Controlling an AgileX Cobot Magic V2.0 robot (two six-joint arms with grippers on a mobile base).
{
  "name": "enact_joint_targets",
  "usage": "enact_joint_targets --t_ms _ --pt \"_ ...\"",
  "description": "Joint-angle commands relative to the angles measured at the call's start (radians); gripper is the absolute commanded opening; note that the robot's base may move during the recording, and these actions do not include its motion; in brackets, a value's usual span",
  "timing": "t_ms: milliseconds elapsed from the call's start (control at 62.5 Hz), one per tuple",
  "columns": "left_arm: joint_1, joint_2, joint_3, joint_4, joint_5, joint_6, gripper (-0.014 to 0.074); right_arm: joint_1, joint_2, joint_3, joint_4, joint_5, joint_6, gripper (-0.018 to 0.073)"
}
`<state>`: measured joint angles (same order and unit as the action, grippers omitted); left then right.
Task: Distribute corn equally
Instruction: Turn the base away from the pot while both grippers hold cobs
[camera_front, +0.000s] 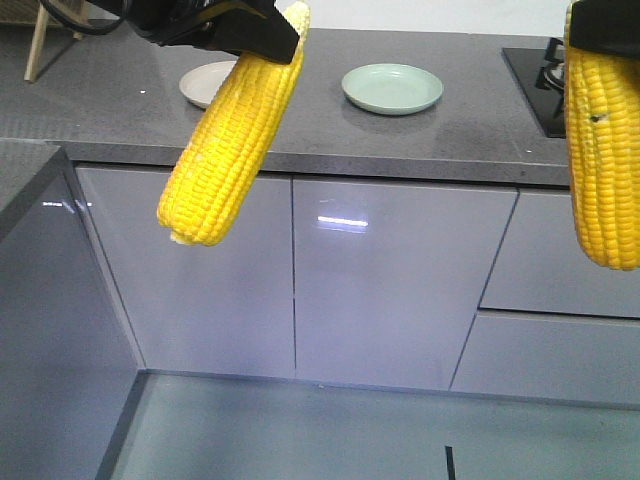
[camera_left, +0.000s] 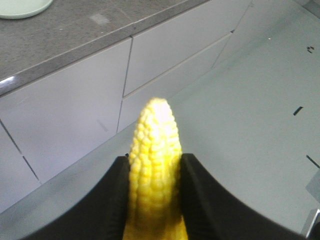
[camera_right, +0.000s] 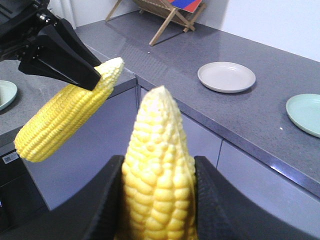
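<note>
Exterior front-facing view: the left end effector (camera_front: 272, 42) is clamped on the narrow end of one corn cob (camera_front: 232, 140), which hangs slanting in the air short of the table (camera_front: 450, 130). The right end effector (camera_right: 157, 160) grips a second cob (camera_front: 603, 150) the same way, and it dangles at the right edge. I see no other cobs.

What worries me is the grip. Each cob is pinched where it tapers, with most of its weight hanging free, so a quick swing could work it loose. A low approach could also knock a cob against the table's front edge.

The beige plate (camera_front: 205, 82) and the green plate (camera_front: 392, 88) sit side by side, apart, and both are empty.
</note>
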<state>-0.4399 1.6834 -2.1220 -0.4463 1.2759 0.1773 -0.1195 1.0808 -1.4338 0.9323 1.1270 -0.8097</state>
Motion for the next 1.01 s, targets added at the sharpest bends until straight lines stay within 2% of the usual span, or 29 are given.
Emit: enact_joint_targets --t_ms 0,991 --pt "-0.001 -0.046 -0.021 -0.032 -0.02 -0.005 -0.0006 -0.007 -0.01 -0.025 0.046 -0.05 0.001 -0.0006" --pt "-0.001 -0.046 -0.021 -0.032 -0.02 -0.005 -0.0006 -0.007 -0.01 -0.025 0.047 -0.051 0.001 -0.0006"
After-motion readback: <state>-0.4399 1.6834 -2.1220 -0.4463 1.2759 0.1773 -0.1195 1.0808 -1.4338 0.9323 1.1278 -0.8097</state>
